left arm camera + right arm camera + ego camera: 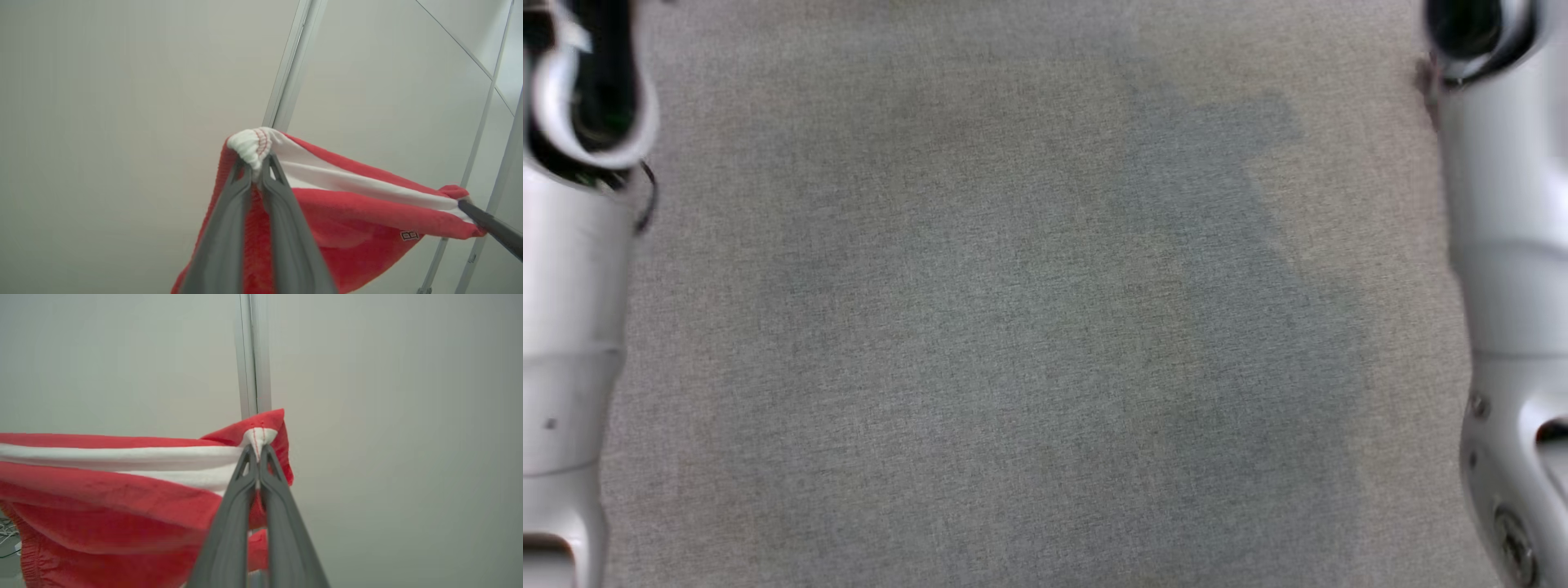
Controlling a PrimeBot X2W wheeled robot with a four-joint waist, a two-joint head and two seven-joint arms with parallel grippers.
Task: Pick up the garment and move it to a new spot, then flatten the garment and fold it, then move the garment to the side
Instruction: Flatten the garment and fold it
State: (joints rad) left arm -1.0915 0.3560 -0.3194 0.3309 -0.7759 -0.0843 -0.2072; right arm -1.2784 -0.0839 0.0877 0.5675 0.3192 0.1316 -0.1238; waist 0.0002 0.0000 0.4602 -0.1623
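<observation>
Garment gripped by left end effector and right end effector.

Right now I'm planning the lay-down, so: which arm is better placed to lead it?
Right, marginally: the right gripper pinches the garment cleanly at a seamed corner, while the left gripper grips a bunched wad of ribbing.

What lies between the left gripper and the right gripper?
The red garment, white band taut from left gripper to right gripper, in the left wrist view.
</observation>
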